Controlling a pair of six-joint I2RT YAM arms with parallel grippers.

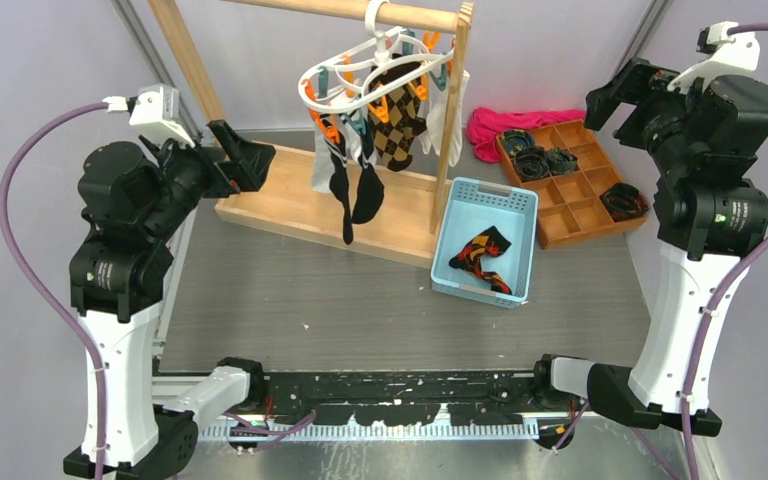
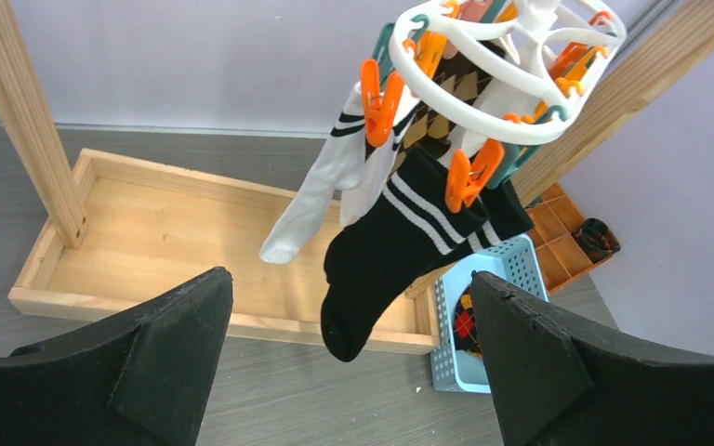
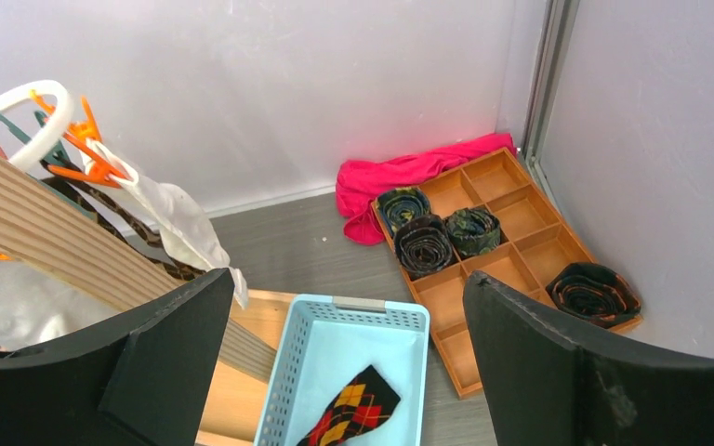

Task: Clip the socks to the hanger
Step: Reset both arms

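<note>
1. Two black knit socks (image 2: 381, 260) with white-striped cuffs, pegged by orange clips to the white plastic oval hanger (image 2: 530, 133), dangling over the wooden rack base (image 2: 149, 242).
2. Left pincer (image 2: 350, 288) raised, wide open, empty, aimed at the socks.
3. Right pincer (image 3: 344, 293) high, wide open, empty, above the grey desk (image 1: 360, 300).

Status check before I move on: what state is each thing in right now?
socks: hanging from the hanger's clips.
hanger: hooked on the wooden rail.
left claw: open, empty.
right claw: open, empty.
blue basket: holds one argyle sock.
divided tray: holds four rolled items.
</note>
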